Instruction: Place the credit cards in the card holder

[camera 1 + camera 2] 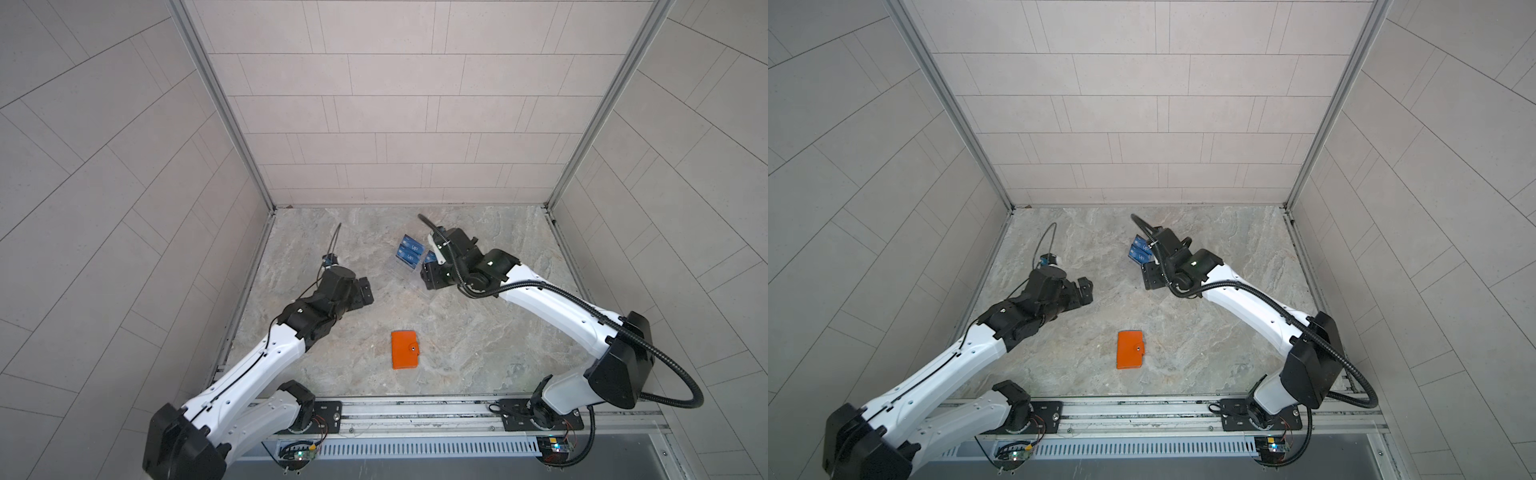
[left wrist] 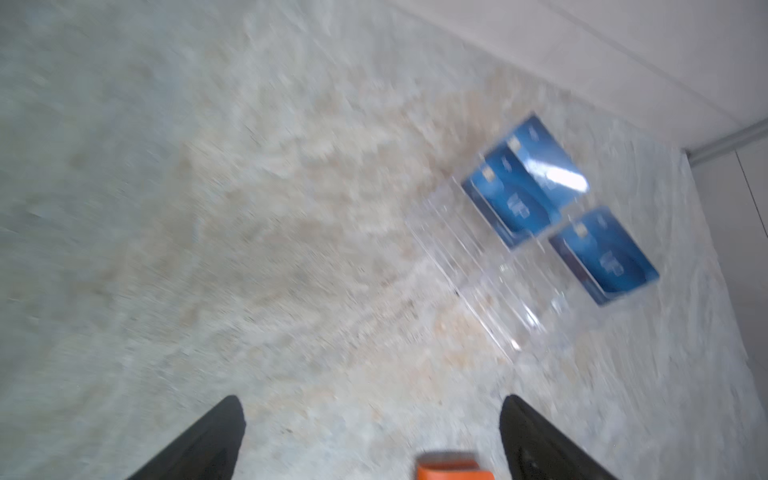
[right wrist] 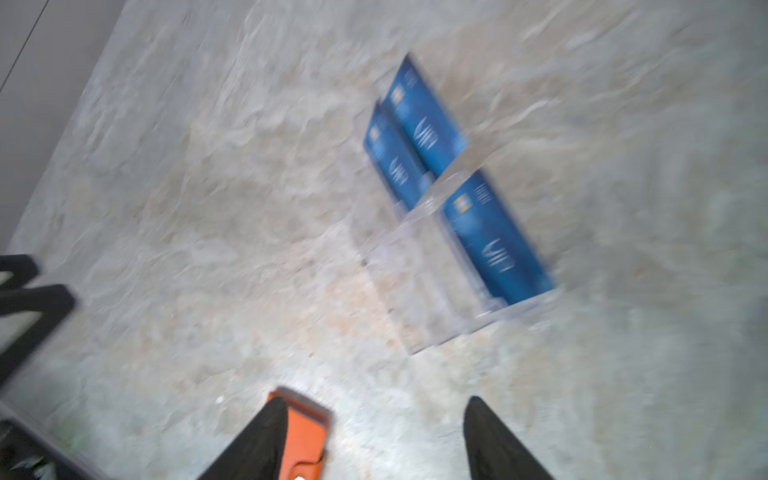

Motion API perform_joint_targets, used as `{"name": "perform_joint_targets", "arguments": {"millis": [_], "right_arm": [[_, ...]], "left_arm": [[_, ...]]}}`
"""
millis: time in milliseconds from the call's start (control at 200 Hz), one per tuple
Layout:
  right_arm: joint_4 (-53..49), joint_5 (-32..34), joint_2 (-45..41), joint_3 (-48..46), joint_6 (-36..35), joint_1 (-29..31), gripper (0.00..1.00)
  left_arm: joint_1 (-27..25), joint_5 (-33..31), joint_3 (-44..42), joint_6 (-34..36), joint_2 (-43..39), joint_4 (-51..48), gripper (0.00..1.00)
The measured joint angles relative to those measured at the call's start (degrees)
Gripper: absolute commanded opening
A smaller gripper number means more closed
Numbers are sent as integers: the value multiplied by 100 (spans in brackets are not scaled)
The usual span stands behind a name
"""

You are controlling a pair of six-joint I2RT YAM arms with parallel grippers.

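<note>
Our left gripper [image 2: 372, 401] has its jaws spread wide with nothing between them, above the marble tabletop [image 1: 478, 353]. Our right gripper [image 3: 376, 401] is likewise parted and empty, near the clear acrylic stand [image 2: 490, 299] that holds the blue VIP credit cards [image 1: 409, 253]. The orange card holder [image 1: 405, 350] lies closed on the tabletop nearer the arm bases, well apart from both grippers.

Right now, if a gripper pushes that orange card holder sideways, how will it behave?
The card holder lies flat and closed on the table, so it would probably slide, not tip. Its snap tab looks fastened, so it likely stays shut when lifted. Small and thin, it seems light.
</note>
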Motion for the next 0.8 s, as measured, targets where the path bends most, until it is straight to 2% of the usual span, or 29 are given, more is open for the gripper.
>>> {"name": "perform_joint_targets", "arguments": {"millis": [125, 170, 190, 225, 305, 360, 451, 546, 651, 801], "right_arm": [[662, 863, -737, -538, -468, -826, 75], [1241, 1093, -1196, -1086, -756, -1099, 85], [1539, 1231, -1453, -1401, -894, -1217, 94], [2079, 1399, -1869, -1963, -1226, -1342, 100], [3130, 1805, -2618, -3154, -1982, -1447, 100], [3327, 1978, -2828, -3532, -2146, -1572, 99], [3630, 2050, -2817, -3897, -2131, -2111, 100], [4354, 2050, -2924, -4719, -2076, -2684, 100], [4894, 2017, -2632, -5359, -2076, -2839, 100], [5744, 1902, -1617, -5506, -2039, -3003, 100]], "left_arm": [[527, -774, -92, 894, -518, 286, 100], [573, -957, -240, 1322, -726, 577, 100], [601, -1012, -352, 1526, -833, 758, 100], [675, -1054, -592, 1869, -1010, 1115, 100], [981, -1078, -1296, 2411, -1342, 1816, 100], [1233, -1176, -1753, 2605, -1451, 2085, 100], [1392, -1469, -2337, 2863, -1434, 2531, 100], [1412, -1628, -2944, 3200, -1255, 3386, 100], [1423, -1742, -3303, 3493, -531, 4334, 100], [1602, -1604, -3261, 3698, 514, 5473, 100]]}}
